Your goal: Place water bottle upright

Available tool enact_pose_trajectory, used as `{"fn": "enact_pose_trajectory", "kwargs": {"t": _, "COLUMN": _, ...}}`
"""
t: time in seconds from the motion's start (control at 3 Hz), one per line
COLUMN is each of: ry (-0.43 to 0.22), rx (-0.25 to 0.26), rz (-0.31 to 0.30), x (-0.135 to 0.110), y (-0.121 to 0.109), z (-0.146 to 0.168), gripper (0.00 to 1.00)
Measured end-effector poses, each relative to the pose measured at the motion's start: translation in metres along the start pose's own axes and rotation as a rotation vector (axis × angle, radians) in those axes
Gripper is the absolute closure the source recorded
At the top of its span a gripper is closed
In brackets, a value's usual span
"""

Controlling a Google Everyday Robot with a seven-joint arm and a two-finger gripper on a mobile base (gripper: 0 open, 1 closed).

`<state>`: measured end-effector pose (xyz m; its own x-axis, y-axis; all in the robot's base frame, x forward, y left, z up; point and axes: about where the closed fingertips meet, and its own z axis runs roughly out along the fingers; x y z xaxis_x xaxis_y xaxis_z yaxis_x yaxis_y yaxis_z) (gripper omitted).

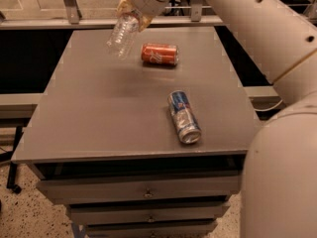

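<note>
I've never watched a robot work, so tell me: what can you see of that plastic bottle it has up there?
The bottle is clear, ribbed plastic and looks empty. Its top end is clamped in the gripper, over the far left part of the table, so the cap is hidden. It hangs tilted, base pointing down and left, apparently off the tabletop, with a faint shadow below. Only the gripper touches it; the orange can lies nearby, apart from it.

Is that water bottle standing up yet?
No. The water bottle hangs tilted in the gripper, above the far end of the table.
</note>
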<state>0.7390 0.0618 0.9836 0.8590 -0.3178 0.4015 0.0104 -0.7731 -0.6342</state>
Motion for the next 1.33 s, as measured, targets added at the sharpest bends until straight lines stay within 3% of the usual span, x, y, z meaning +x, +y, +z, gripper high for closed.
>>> {"fn": "enact_pose_trajectory", "kwargs": {"t": 0.33, "ry": 0.020, "rx": 0.021, "rz": -0.084, "x": 0.006, "y": 0.019, "z": -0.018, "gripper": 1.00}}
{"fn": "enact_pose_trajectory", "kwargs": {"t": 0.67, "ry": 0.029, "rx": 0.083, "rz": -0.146, "x": 0.001, "y": 0.000, "z": -0.018, "gripper": 1.00}}
{"fn": "enact_pose_trajectory", "kwargs": {"t": 1.0, "ry": 0.086, "rx": 0.167, "rz": -0.258, "x": -0.013, "y": -0.022, "z": -0.045, "gripper": 1.00}}
{"fn": "enact_pose_trajectory", "kwargs": {"t": 1.33, "ry": 0.213, "rx": 0.287, "rz": -0.336, "x": -0.008, "y": -0.025, "z": -0.083, "gripper": 1.00}}
